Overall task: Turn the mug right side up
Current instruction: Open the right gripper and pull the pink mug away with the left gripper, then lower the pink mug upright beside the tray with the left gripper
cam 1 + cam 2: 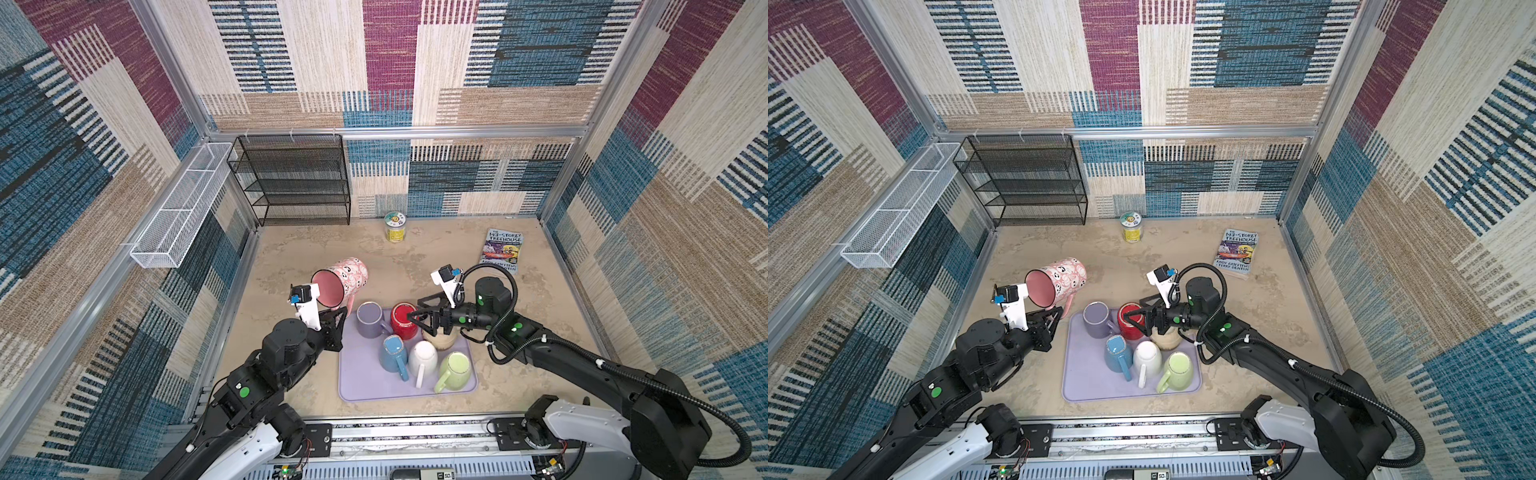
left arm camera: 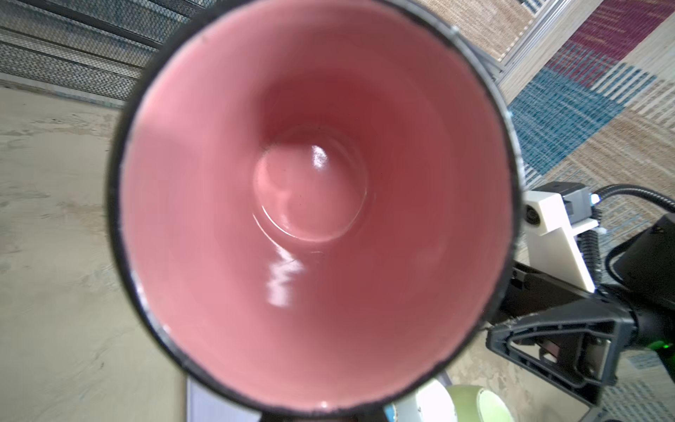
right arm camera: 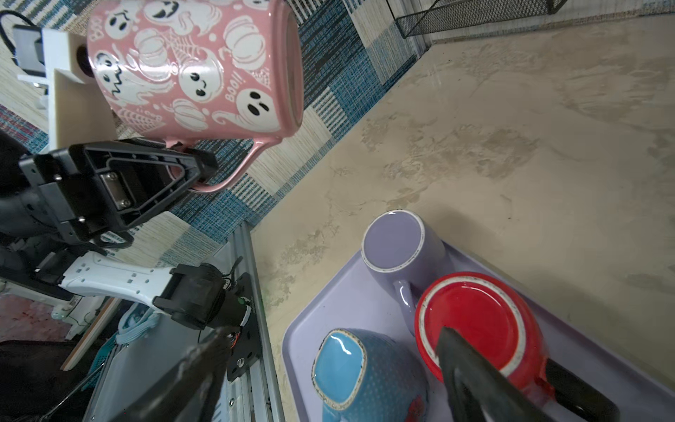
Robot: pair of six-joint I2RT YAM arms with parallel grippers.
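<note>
A pink mug [image 1: 345, 278] printed with white ghosts hangs in the air left of the tray, tipped on its side. Its mouth faces the left wrist camera, so its pink inside [image 2: 314, 204] fills that view. My left gripper [image 1: 347, 309] is shut on the mug's handle [image 3: 233, 175]. My right gripper [image 1: 415, 311] is open and hovers over the red mug [image 3: 471, 318] on the tray, holding nothing. In the right wrist view its two fingers straddle the blue mug [image 3: 343, 369] and the red one.
A lilac tray [image 1: 357, 386] holds several mugs bottom up: purple [image 1: 370, 318], red, blue, white [image 1: 423, 357], green [image 1: 455, 370]. A yellow jar [image 1: 395, 226] and a book [image 1: 503, 251] lie further back. A black wire shelf [image 1: 291, 178] and a white wire basket [image 1: 183, 208] stand at the back left.
</note>
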